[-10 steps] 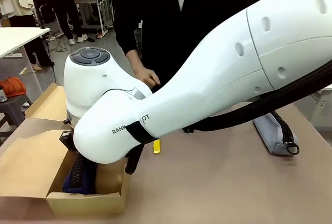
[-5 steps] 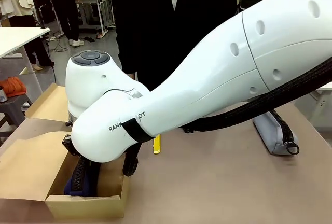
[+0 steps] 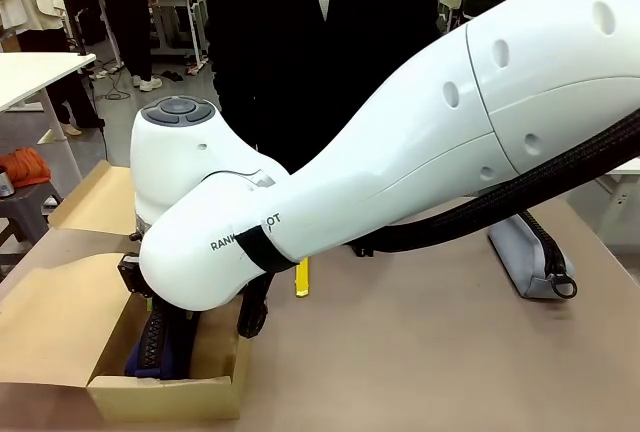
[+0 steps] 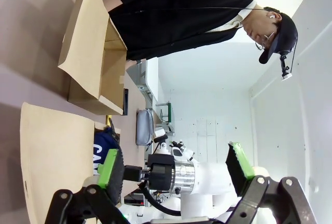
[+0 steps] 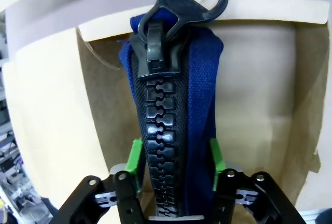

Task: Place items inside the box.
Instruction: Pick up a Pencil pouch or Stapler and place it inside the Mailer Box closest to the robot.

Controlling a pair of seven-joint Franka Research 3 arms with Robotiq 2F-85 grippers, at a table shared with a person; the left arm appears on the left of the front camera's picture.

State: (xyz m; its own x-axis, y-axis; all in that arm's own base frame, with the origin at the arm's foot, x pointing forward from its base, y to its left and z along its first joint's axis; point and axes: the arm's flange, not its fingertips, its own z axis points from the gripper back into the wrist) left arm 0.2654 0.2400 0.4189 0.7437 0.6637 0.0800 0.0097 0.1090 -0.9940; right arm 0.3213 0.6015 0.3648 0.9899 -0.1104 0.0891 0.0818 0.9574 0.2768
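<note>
A navy zip pencil pouch [image 5: 199, 94] with a chunky black zipper stands on edge inside the cardboard box [image 5: 259, 105]. My right gripper [image 5: 175, 164] straddles it, open, one green pad by each side of the pouch without squeezing it. In the front view my right arm reaches across to the box [image 3: 165, 392] at the near left, and the pouch [image 3: 150, 352] shows below its wrist. A slim yellow utility knife [image 3: 302, 278] lies on the table behind the arm. My left gripper [image 4: 174, 167] hangs open and empty, away from the box [image 4: 93, 53].
A grey zip pouch [image 3: 525, 252] lies at the right of the table. The box's flaps [image 3: 60, 312] spread out to the left. A person in black [image 3: 300, 52] stands at the far edge. My big white right arm [image 3: 450, 142] spans the middle.
The person's hand has drawn back from the table's far edge. My right wrist has shifted slightly over the box, and the pouch sits a little lower in it.
</note>
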